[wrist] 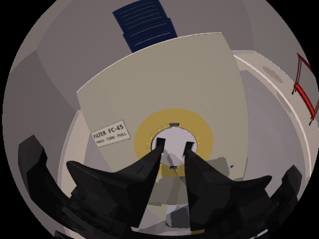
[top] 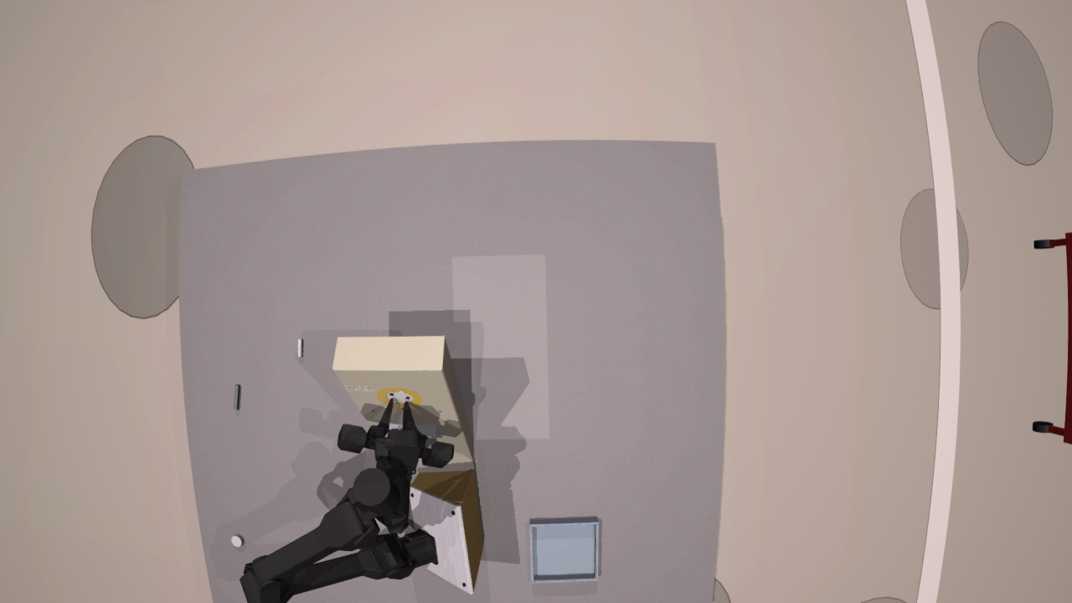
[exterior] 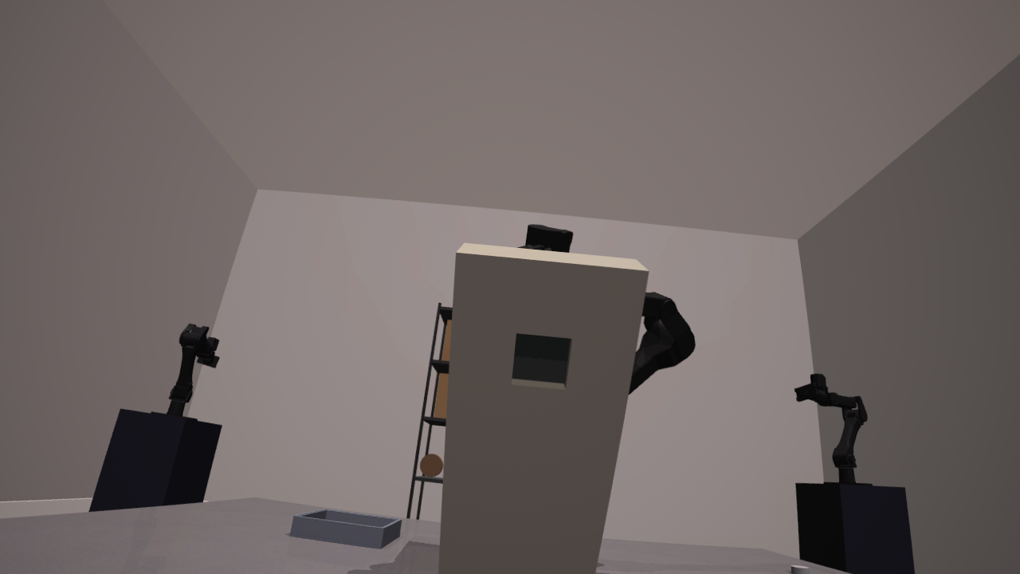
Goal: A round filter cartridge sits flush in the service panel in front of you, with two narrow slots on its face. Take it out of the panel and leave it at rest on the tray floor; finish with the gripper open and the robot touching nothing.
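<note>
The beige service panel [wrist: 177,79] stands directly ahead of the end effector [wrist: 174,147], whose two dark fingers are narrowly spread with tips entered in the two slots on the filter cartridge [wrist: 174,143], which sits flush inside its yellow ring [wrist: 148,130]. The grey tray [top: 564,549] lies on the counter [top: 614,337], behind and to the right of the end effector. From the exterior view the panel hides the end effector and cartridge, and the label [wrist: 111,133] reads clearly only in the wrist view.

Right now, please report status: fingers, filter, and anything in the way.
Gripper partly closed, holding nothing; fingers at the two slots. Filter flush in the panel, not out. Tray apart, nothing seen blocking it.
</note>
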`<state>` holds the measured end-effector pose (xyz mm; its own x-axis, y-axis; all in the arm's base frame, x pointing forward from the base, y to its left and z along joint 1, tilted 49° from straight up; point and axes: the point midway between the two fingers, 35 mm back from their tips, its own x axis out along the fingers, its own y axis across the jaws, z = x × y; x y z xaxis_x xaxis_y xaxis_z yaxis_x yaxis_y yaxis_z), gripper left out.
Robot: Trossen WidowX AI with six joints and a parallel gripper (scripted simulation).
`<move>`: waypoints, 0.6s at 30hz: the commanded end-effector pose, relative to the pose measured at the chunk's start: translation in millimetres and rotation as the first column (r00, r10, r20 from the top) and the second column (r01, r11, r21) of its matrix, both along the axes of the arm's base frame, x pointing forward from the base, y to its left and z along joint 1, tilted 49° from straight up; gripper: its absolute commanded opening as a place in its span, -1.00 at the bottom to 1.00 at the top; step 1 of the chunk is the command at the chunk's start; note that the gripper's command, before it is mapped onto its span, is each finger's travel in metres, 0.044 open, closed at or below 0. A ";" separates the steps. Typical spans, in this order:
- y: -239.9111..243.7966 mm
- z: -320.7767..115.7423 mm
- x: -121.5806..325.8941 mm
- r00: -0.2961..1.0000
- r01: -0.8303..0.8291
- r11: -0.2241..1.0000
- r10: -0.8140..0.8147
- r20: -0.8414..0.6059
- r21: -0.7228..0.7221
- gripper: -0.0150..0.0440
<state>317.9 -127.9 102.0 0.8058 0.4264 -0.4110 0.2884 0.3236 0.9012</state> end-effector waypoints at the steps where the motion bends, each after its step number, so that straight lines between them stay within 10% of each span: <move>1: 1.0 -2.7 -1.3 1.000 0.003 1.000 -0.003 -0.007 0.004 -0.12; 18: -0.6 -0.7 0.6 1.000 0.003 1.000 -0.003 -0.007 0.004 -0.12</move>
